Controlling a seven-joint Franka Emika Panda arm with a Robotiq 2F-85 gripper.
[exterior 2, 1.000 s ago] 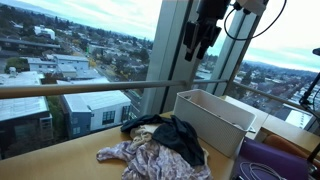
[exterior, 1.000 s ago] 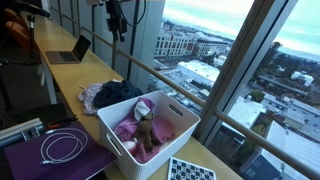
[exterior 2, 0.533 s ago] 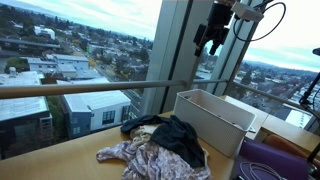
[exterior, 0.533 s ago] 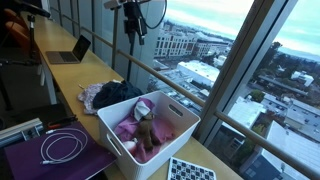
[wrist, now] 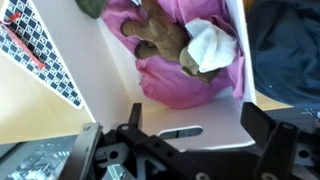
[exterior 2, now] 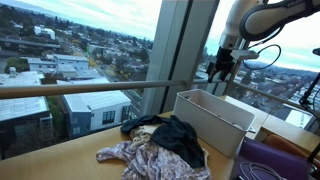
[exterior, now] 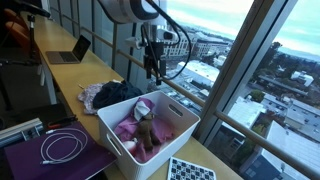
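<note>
White plastic bin [exterior: 172, 143] sits on the window counter, at the end away from the laptop [exterior: 70, 50], and it now lies directly under your gripper [exterior: 152, 68]. A second ago the gripper hung high above the counter, back toward the heap of loose clothes [exterior 2: 150, 148]; since then you have carried it along the glass and brought it lower, so that in both exterior views it hovers over the bin's window-side rim, well clear of the contents. That puts the bin, not the heap, in line with the tool. The wrist view shows the fingers spread wide with nothing between them, so you arrive empty-handed. Inside the bin a pink garment [wrist: 180, 85] covers most of the floor, crumpled and folded on itself. A brown plush-looking item [wrist: 160, 35] rests on top of it, and a white cloth [wrist: 210, 48] lies bunched against the brown piece. The bin stands upright, its near wall with the handle slot just below the fingers. A checkerboard card [wrist: 40, 55] lies flat on the counter just beside the bin.
</note>
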